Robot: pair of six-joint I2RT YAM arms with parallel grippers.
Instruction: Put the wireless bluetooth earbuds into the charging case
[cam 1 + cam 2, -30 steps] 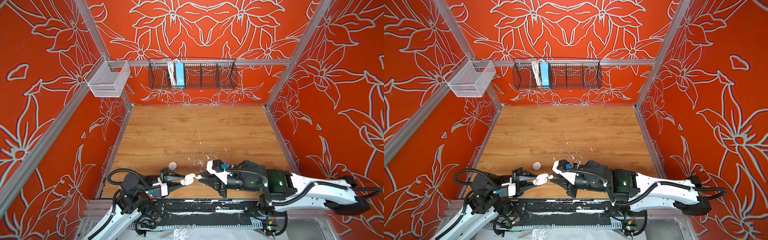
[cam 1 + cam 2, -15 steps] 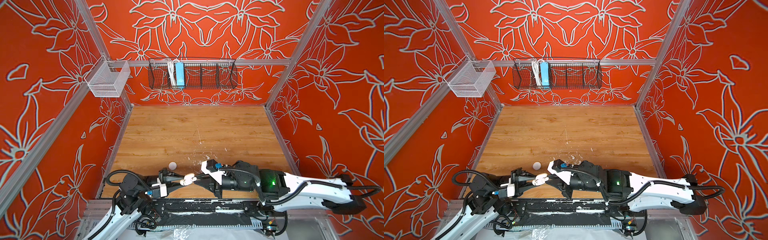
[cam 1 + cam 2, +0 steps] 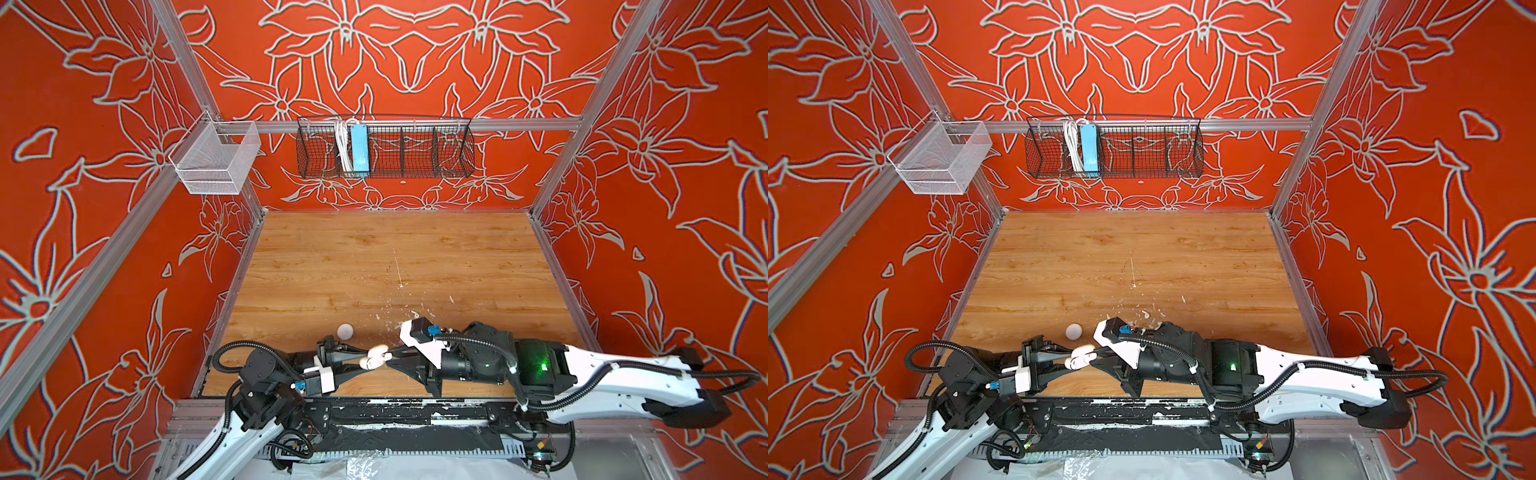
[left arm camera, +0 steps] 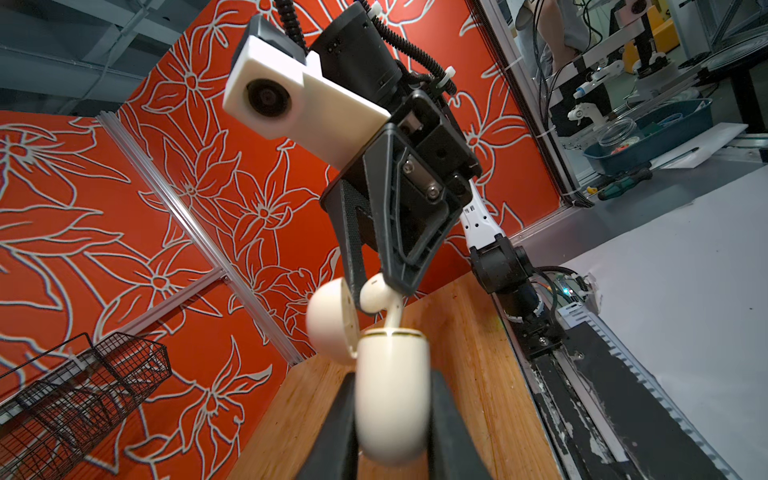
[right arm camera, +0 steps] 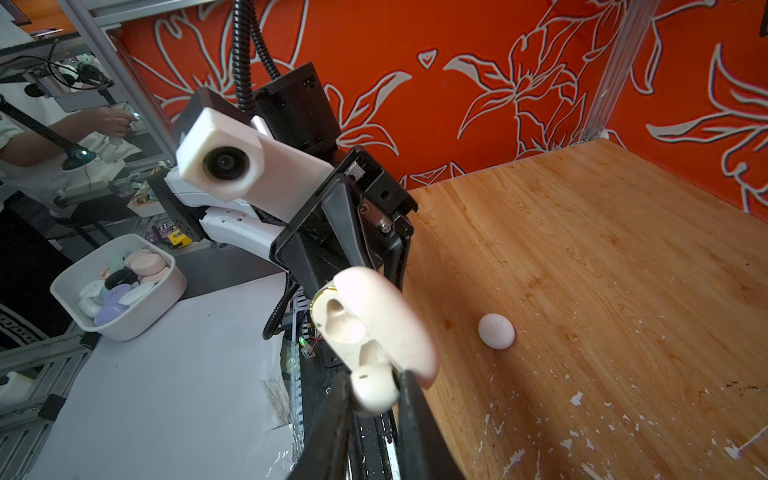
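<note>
Closing in from the right, the right gripper (image 3: 390, 356) has shifted leftward since a second ago. It pinches one earbud (image 5: 374, 390) narrowly, the stem at the mouth of the open charging case (image 4: 392, 399). The left gripper (image 3: 365, 362) has stayed put, clamped on the case's body, lid (image 4: 328, 320) swung back. They meet over the table's (image 3: 374, 257) front edge, near the black rail (image 3: 415, 409). A white disc (image 3: 345, 331) lies just behind them. Beyond it the wood runs bare to the back wall (image 3: 395, 83).
</note>
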